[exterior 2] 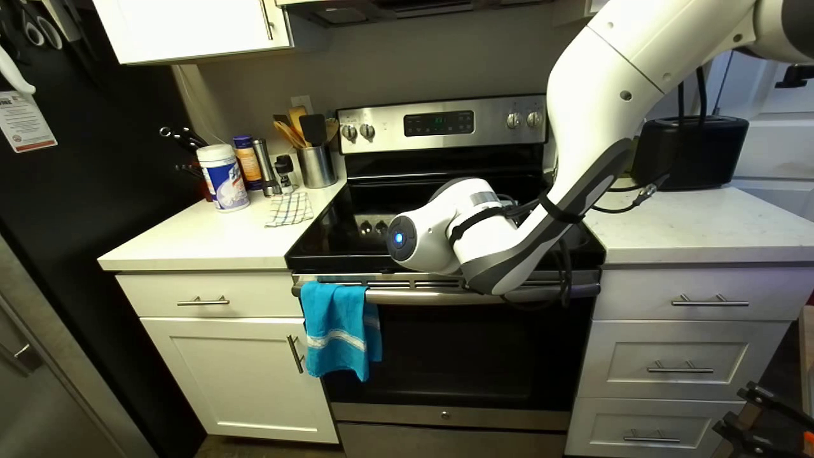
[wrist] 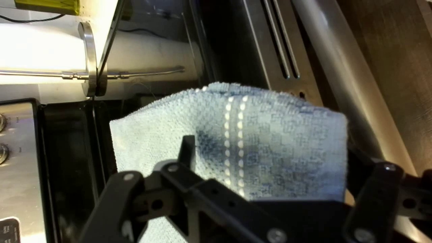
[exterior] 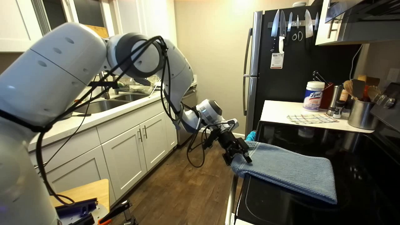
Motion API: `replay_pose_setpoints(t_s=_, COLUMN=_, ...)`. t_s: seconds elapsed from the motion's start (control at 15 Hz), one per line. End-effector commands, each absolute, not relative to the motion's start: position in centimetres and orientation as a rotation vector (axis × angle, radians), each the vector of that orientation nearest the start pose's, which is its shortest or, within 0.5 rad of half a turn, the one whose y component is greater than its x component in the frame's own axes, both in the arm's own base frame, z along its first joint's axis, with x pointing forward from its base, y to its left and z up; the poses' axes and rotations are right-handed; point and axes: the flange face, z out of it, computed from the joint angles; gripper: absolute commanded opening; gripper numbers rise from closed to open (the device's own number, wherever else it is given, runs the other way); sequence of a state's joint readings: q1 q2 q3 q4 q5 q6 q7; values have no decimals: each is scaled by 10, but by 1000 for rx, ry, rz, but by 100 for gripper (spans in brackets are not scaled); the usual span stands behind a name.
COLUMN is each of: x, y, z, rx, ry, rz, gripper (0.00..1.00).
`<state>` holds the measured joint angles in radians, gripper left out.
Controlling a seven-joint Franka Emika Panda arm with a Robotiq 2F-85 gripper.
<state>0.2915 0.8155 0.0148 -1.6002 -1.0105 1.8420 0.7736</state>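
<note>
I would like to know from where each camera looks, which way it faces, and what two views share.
An exterior view: close beside the arm, facing along the stove toward the black refrigerator; most of the arm and the gripper show.
An exterior view: before the stove, facing its oven door; forearm and wrist show, the gripper does not.
Wrist view: on the wrist, looking past the gripper's fingers onto the blue-gray towel; only gripper parts show.
Both exterior views share the wipes container and utensil holder.
</note>
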Motion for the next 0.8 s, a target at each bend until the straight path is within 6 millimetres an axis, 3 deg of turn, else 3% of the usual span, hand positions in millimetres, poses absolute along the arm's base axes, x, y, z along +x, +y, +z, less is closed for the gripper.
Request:
replay_pose_setpoints(t_s=0.0, x=634, y=136, z=139, rx=2159, ry=158, rz=-8, gripper=100)
replay_pose_setpoints(t_s=0.4, x=632, y=137, z=132, rx=2170, ry=167, rz=-14, gripper=100)
replay_pose_setpoints(t_s=0.73, x=634, y=134, z=138, rx=2148, ry=169, rz=0, gripper=100)
